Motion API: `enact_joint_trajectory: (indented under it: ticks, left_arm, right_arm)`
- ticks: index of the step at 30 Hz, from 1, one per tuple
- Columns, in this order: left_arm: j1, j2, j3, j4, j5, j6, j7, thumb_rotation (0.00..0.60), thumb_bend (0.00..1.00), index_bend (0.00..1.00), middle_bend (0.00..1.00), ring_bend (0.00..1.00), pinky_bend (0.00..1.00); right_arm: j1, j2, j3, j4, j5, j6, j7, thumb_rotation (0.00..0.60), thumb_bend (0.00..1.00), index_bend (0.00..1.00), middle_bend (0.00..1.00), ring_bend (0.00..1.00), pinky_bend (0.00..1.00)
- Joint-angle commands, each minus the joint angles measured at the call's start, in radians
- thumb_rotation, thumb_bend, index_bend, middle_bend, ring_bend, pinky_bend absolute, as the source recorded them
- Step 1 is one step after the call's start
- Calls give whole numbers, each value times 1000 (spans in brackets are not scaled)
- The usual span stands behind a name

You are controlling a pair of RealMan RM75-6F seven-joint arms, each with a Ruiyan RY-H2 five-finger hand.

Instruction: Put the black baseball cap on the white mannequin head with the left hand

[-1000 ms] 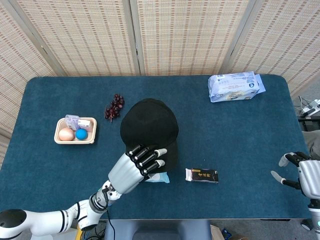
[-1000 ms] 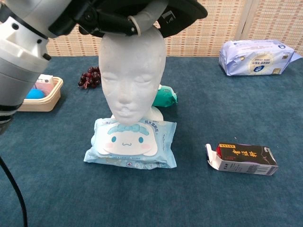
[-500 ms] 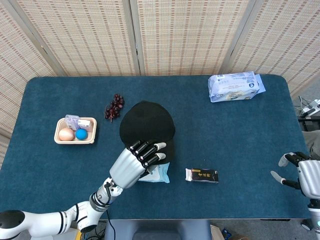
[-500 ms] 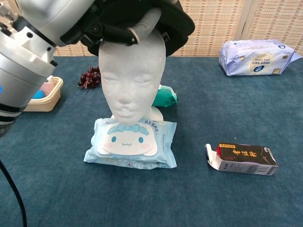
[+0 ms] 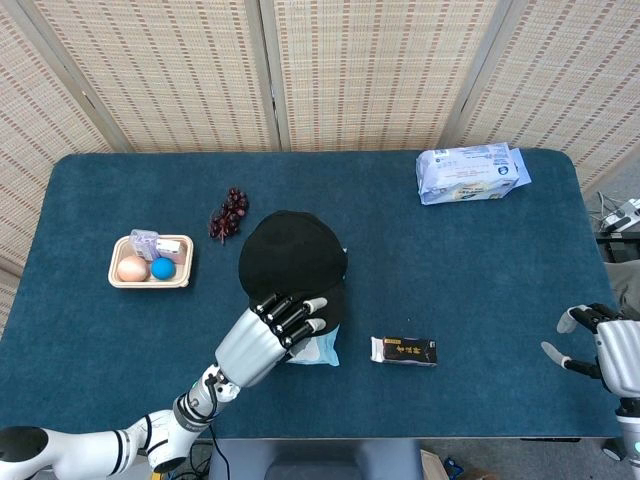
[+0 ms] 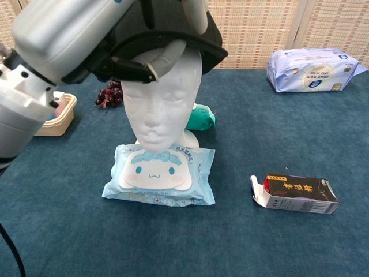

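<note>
Only gold script, unreadable, on black carton point(image 6: 295, 194).

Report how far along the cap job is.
Done: the black baseball cap is up on the crown of the white mannequin head, brim over the forehead. In hand: the left robot hand grips the cap's brim, a finger tucked under it. Left: seat the cap and let go. The right robot hand hangs open at the table's edge.

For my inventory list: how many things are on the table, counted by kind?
Cap: 1
Mannequin head: 1
Wipes packs: 2
Black carton: 1
Grape bunch: 1
Tray: 1
Green item: 1
Total: 8
</note>
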Motion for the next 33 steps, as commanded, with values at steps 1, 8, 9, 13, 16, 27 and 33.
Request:
enact_joint_trajectory:
  ticks: [1, 8, 9, 13, 16, 27, 33]
  left_arm:
    - [15, -1, 18, 10, 10, 11, -3, 600, 438, 441, 334, 287, 455]
    - [38, -6, 48, 26, 27, 24, -14, 600, 438, 439, 333, 286, 452]
    - [39, -8, 51, 28, 30, 26, -15, 600, 438, 438, 333, 286, 452]
    - [50, -14, 63, 34, 41, 31, -14, 600, 438, 438, 333, 286, 452]
    - [59, -17, 72, 36, 47, 36, -10, 600, 438, 435, 333, 285, 451]
    - [93, -25, 97, 41, 56, 38, -5, 600, 438, 404, 330, 280, 446]
    - [107, -24, 96, 35, 46, 33, -5, 600, 437, 263, 323, 271, 444]
  right_arm:
    - [0, 0, 0, 0, 0, -1, -2, 600, 154, 596, 596, 457, 586]
    - [2, -2, 0, -1, 2, -5, -10, 600, 153, 596, 596, 457, 586]
    - [2, -2, 0, -1, 2, -4, -10, 600, 154, 596, 596, 457, 586]
    - [1, -2, 0, -1, 3, -4, -8, 600, 154, 596, 596, 457, 586]
    - [1, -1, 1, -1, 4, -4, -6, 600, 154, 596, 596, 457, 586]
    - [1, -2, 0, -1, 2, -3, -10, 600, 154, 596, 596, 457, 586]
    - [1, -2, 1, 0, 3, -4, -10, 600, 154, 596, 596, 457, 586]
